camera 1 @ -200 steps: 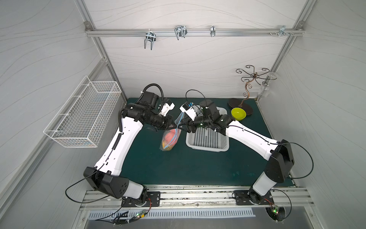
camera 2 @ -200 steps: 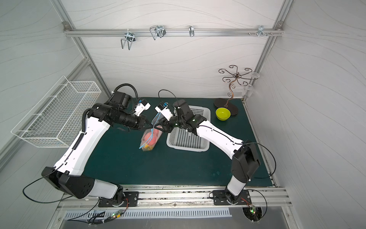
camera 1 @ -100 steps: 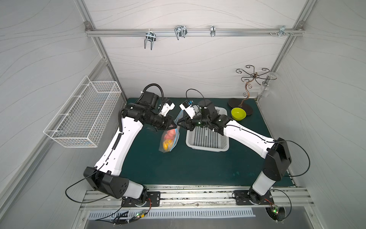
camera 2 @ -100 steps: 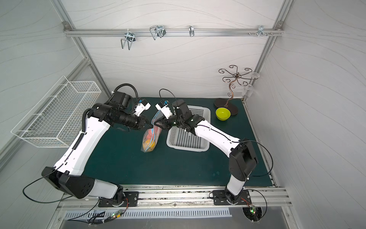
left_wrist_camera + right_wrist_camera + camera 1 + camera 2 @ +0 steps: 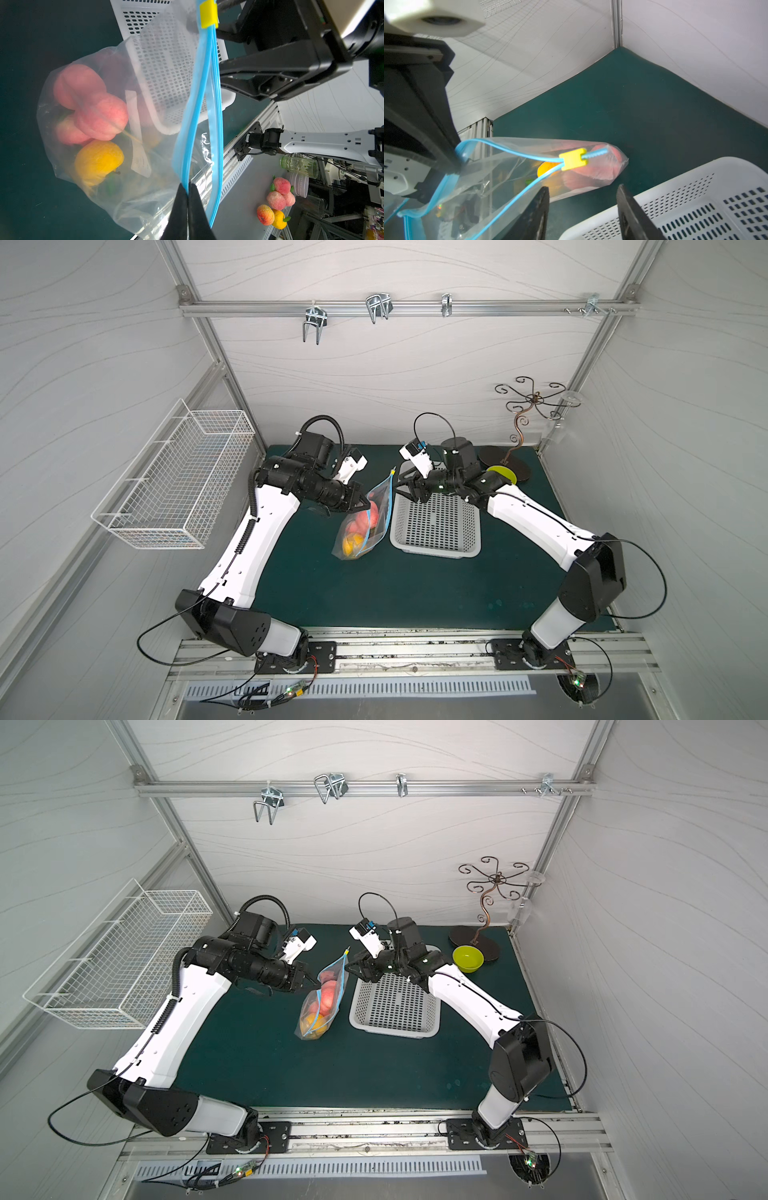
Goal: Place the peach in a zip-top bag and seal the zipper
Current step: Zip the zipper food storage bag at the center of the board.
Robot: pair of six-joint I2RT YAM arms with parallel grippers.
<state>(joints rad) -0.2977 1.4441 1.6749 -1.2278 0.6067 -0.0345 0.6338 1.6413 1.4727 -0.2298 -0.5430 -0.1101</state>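
Zip-top bag (image 5: 362, 526) clear crinkly glossy plastic; basket (image 5: 436, 522) white perforated plastic

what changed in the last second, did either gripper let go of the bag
The right gripper backed off slightly toward the white basket and stands open, apparently having released the zip-top bag; its yellow slider end now juts up free. The left gripper stayed shut on the zipper, peaches still inside; basket and green bowl unmoved.
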